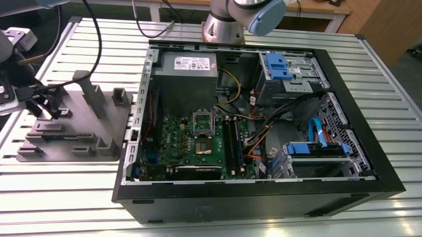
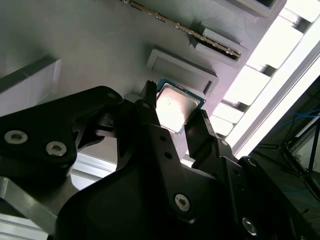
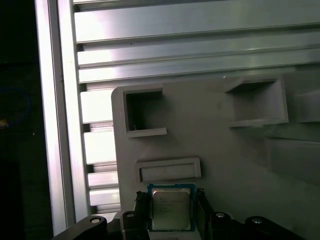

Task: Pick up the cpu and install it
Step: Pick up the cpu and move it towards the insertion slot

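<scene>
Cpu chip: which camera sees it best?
The first wrist view: the cpu faces that camera squarely, its top plain. The second wrist view shows it tilted, partly behind the gripper. In the exterior view it is too small to tell.

Gripper [image 1: 45,107] low over grey fixture tray [image 1: 113,129].

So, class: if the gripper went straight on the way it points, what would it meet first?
Probably the grey fixture tray, just below the cpu held in the gripper; remaining depth unclear.
</scene>
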Controlling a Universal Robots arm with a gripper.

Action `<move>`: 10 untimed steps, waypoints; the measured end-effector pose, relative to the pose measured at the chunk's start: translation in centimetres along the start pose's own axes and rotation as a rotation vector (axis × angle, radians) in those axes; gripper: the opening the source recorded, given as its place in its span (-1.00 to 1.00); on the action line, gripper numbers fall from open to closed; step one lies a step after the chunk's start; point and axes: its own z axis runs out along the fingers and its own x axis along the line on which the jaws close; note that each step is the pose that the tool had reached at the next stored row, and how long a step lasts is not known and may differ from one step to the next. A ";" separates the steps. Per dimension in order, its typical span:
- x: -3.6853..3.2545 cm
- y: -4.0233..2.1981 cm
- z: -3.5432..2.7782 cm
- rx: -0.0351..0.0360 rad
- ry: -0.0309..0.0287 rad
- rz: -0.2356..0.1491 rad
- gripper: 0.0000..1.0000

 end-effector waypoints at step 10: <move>-0.02 0.03 -0.72 -0.0001 -0.0002 0.000 -0.05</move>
